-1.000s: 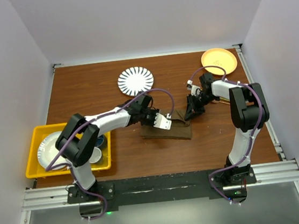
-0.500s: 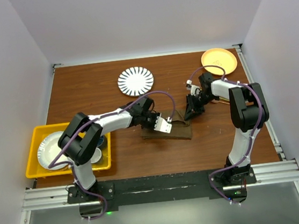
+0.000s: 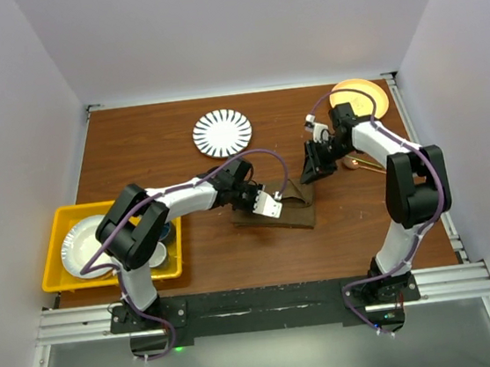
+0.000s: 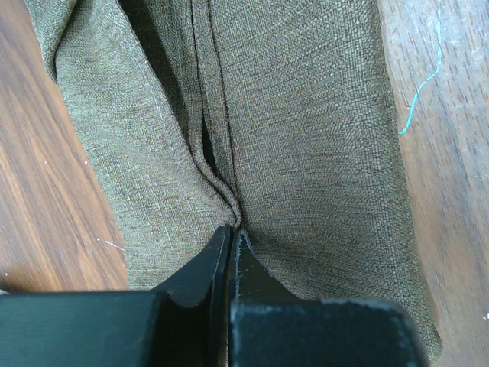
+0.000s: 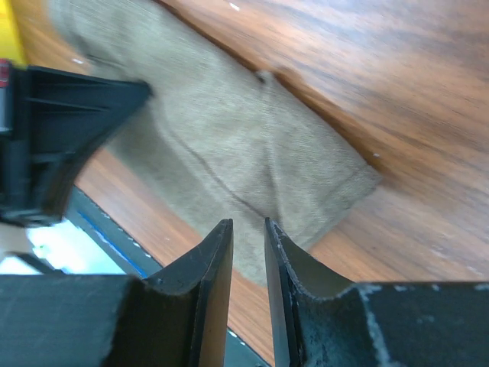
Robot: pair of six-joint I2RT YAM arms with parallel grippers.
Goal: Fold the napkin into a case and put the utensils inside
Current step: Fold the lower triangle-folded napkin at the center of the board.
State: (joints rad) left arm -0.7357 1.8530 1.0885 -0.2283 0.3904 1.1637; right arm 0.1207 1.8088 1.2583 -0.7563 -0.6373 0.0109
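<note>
The olive-brown napkin [image 3: 292,219] lies folded into a narrow strip at the table's middle. It also shows in the left wrist view [image 4: 306,115] and the right wrist view [image 5: 229,145]. My left gripper [image 3: 273,204] is shut on a pinched ridge of the cloth [image 4: 231,229]. My right gripper [image 3: 309,174] hangs above the napkin's right end [image 5: 248,225], jaws a narrow gap apart and empty. A copper-toned utensil [image 3: 360,163] lies on the table to the right of the right gripper. I cannot make out the silvery one.
A striped plate [image 3: 221,132] sits at the back middle and an orange plate [image 3: 361,98] at the back right. A yellow bin [image 3: 53,250] holding a white plate [image 3: 80,247] stands at the left edge. The left gripper's black body [image 5: 53,130] shows in the right wrist view.
My right gripper has lifted off the napkin's right end and drawn back toward the orange plate. My left gripper stays pinching the cloth.
</note>
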